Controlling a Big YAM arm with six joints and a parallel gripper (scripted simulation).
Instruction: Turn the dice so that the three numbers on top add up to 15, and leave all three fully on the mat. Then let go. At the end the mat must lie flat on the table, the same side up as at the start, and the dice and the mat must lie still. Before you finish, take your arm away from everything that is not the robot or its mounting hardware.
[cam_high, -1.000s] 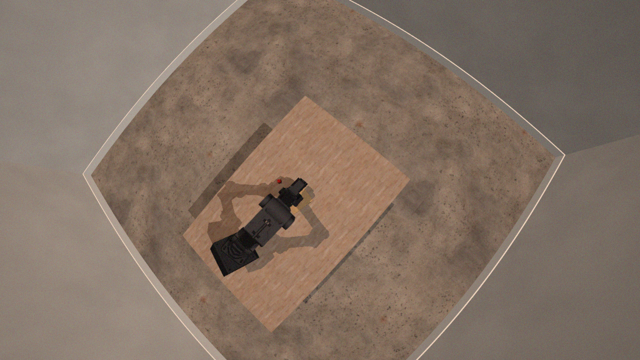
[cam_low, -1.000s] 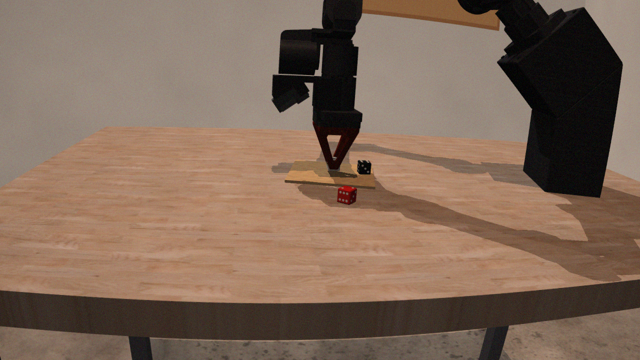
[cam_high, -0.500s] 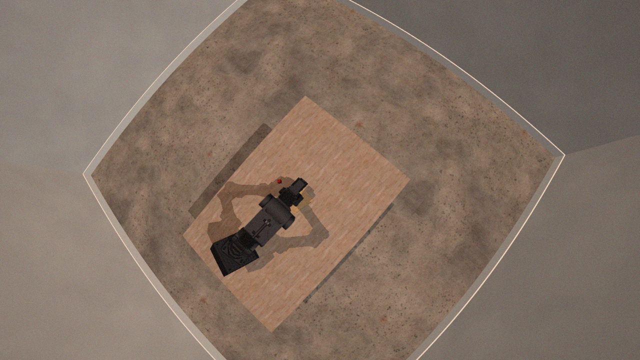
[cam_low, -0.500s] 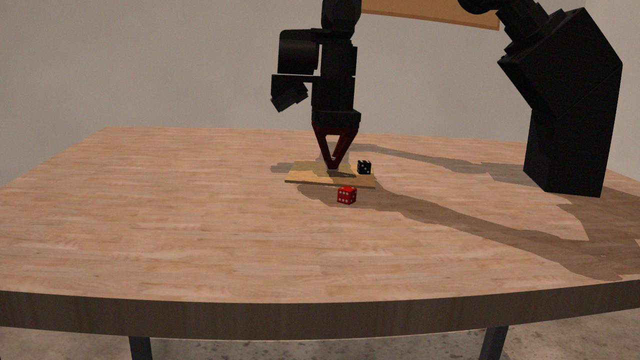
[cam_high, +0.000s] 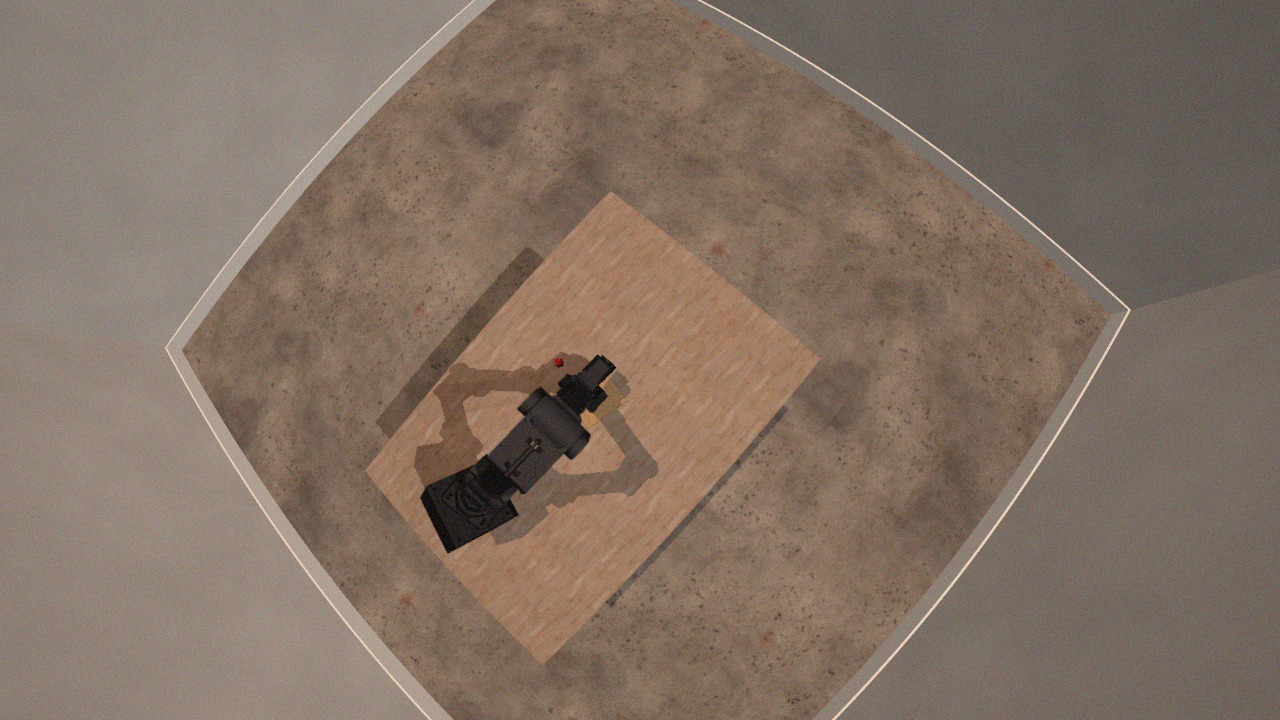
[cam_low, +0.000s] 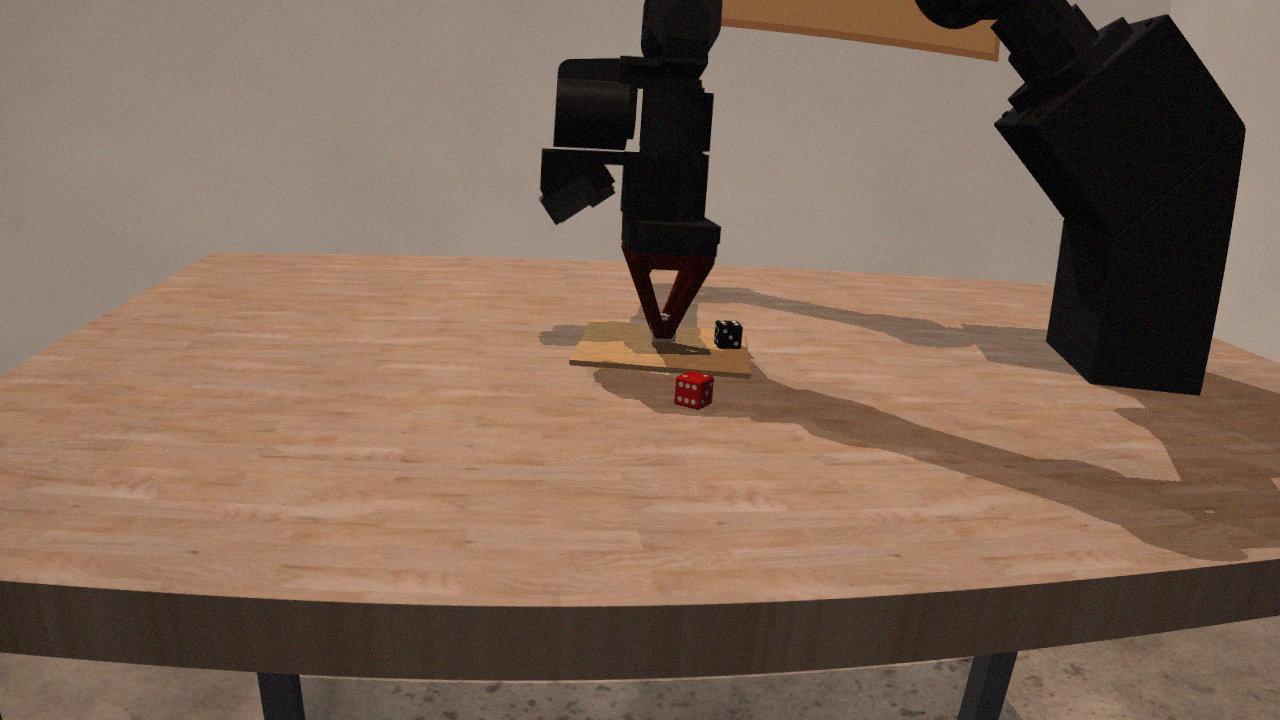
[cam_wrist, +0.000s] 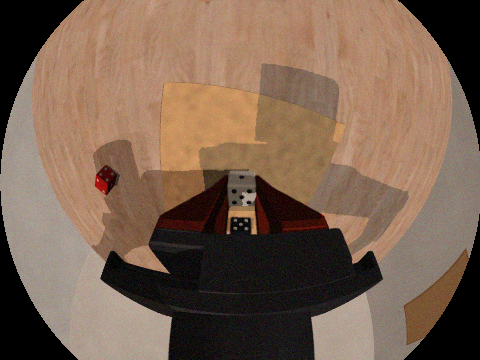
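My gripper points down over the mat and is shut on the white die. Its upper face shows five pips. I cannot tell whether its underside touches the mat. The black die stands on the mat beside the gripper, its top number unclear. The red die lies on the table just off the mat, with six pips on one side; its top number is unclear. The mat looks flat. In the top view the arm hides the gripper and the white and black dice.
The wooden table surrounds the mat. The arm's base stands on the table, at the right in the exterior view. Shadows of the arm fall across the table and the mat. A brown board is in the background.
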